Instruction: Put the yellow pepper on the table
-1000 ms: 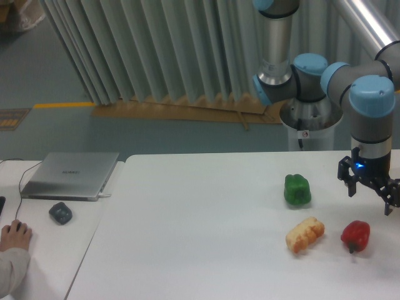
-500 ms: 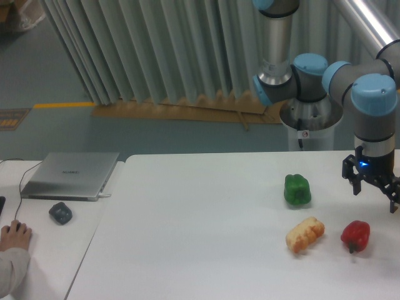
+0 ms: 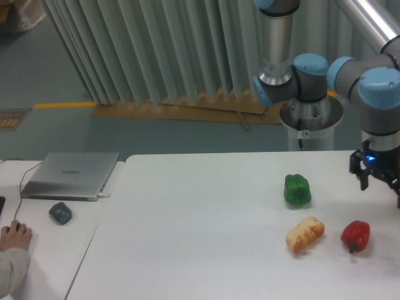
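No yellow pepper shows anywhere in the camera view; it is hidden or out of frame. The white table (image 3: 200, 244) fills the lower middle and right. My gripper (image 3: 381, 191) hangs at the far right edge, above the table and up-right of the red pepper (image 3: 355, 235). Its jaws are spread apart with nothing between them, and the right finger is partly cut off by the frame edge.
A green pepper (image 3: 297, 190) and a bread roll (image 3: 305, 234) lie on the table left of the gripper. The adjoining desk holds a silver laptop (image 3: 72, 175), a dark grey object (image 3: 60, 213) and a person's hand (image 3: 14, 236). The arm's base (image 3: 310, 119) stands behind the table.
The gripper has moved to the right and slightly up, toward the frame edge. The peppers and bread roll have not moved.
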